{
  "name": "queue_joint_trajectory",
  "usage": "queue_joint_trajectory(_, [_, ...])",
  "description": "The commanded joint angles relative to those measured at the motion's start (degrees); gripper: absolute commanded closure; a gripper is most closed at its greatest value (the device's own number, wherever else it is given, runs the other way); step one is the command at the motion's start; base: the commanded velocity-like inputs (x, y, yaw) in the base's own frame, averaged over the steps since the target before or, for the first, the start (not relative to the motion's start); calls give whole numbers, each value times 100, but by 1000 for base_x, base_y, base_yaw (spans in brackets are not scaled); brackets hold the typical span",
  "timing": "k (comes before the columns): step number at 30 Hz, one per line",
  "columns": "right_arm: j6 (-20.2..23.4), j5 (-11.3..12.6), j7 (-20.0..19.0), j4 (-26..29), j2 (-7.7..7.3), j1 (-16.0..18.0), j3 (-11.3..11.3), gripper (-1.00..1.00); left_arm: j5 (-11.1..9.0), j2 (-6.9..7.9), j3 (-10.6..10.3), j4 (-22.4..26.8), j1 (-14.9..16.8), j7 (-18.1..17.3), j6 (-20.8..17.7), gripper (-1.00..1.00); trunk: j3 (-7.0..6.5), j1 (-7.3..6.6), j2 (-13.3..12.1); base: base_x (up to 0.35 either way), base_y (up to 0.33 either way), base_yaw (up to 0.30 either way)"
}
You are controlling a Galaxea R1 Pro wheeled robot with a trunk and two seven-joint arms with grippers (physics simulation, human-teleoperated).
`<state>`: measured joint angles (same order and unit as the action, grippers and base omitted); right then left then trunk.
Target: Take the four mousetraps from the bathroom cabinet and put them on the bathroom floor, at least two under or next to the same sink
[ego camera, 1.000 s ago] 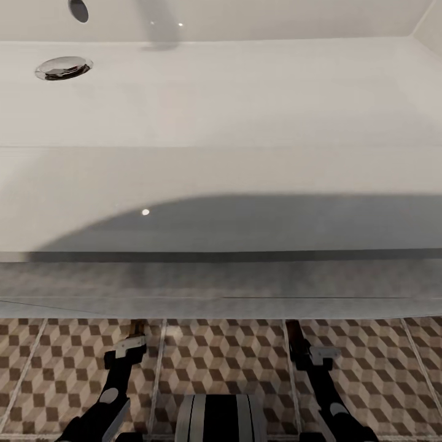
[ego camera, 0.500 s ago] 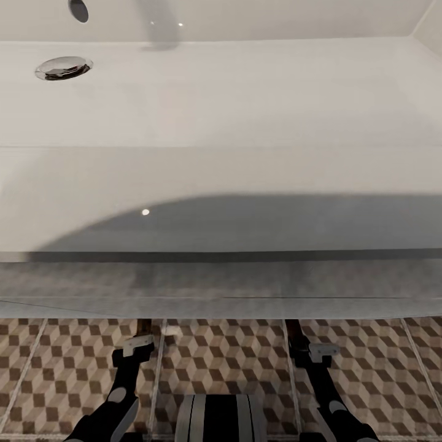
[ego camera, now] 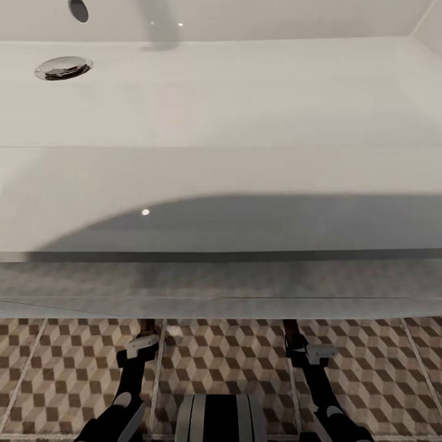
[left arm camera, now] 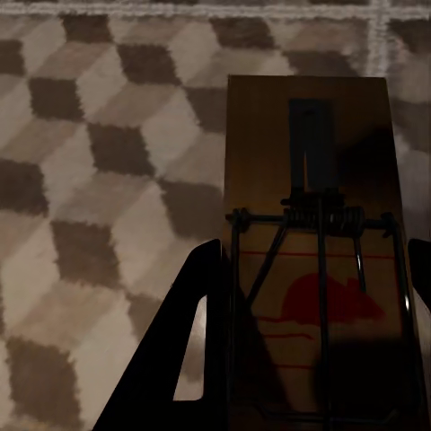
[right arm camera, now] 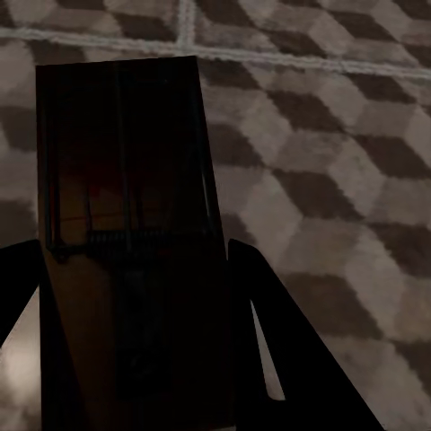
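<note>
Each gripper holds one mousetrap low over the cube-patterned bathroom floor (ego camera: 227, 362). In the left wrist view, a wooden mousetrap (left arm camera: 310, 224) with a dark spring and a red mouse mark sits between the fingers of my left gripper (left arm camera: 314, 359), which is shut on it. The right wrist view has a darker, shadowed mousetrap (right arm camera: 126, 224) with my right gripper (right arm camera: 135, 359) shut on it. From the head, my left gripper (ego camera: 145, 334) and right gripper (ego camera: 292, 336) reach to the front edge of the white sink (ego camera: 221, 233), their tips hidden beneath it. The cabinet is out of view.
The white sink basin with its chrome drain (ego camera: 63, 67) spans the head view, and its grey front panel (ego camera: 221, 282) overhangs the floor. Pale grout lines (ego camera: 156, 380) cross the tiles. My base (ego camera: 220, 418) sits between the arms.
My left arm has swung inward to the right, carrying its mousetrap closer to the sink edge. The right arm has shifted slightly left. The sink and the view have not moved.
</note>
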<state>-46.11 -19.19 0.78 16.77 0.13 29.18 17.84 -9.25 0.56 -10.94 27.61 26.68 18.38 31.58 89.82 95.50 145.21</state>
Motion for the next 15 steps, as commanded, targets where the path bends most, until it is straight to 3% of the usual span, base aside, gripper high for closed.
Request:
queue_joint_trajectory(1, [-20,-35,-16,-3,2,3,35,100,-49,6,-47,-2,4,41,23,100,3,-1,1,0,0,0])
queue_joint_trajectory(15, [-30,-29,-16,83,13,8,35,100,-59,72,-32,73,4,-14,205,100,3,-1,1,0,0,0])
